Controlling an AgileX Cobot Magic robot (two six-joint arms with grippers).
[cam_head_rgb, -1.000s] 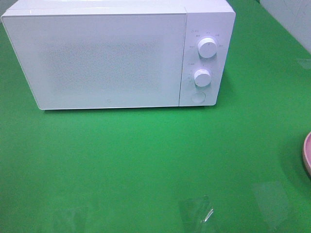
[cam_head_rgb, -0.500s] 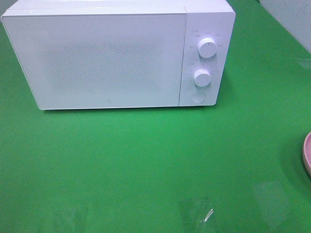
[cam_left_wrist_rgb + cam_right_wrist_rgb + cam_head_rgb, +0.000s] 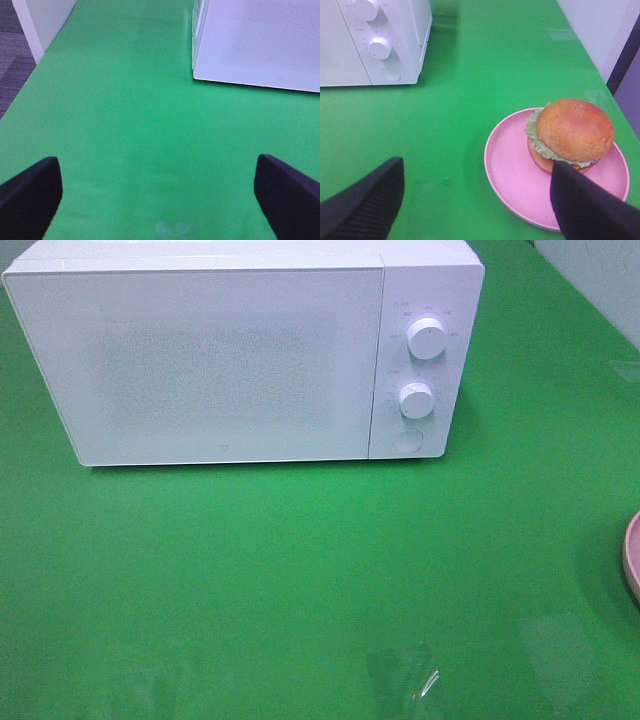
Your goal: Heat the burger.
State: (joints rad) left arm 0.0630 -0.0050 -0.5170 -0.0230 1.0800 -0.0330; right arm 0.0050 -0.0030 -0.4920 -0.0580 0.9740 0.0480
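Sitting on a pink plate (image 3: 512, 175), the burger (image 3: 572, 132); microwave (image 3: 230, 350) door closed; both pincers gape, empty.

Your left hand (image 3: 160, 200) shows two black, rounded, matte fingers (image 3: 30, 192); your right hand (image 3: 475, 200) has the same black fingers (image 3: 367, 202), faintly ribbed.

My high camera looks down on the microwave (image 3: 240, 350) at twelve o'clock; both my wrist cameras sit low over the green surface (image 3: 125, 125), each sharing that microwave
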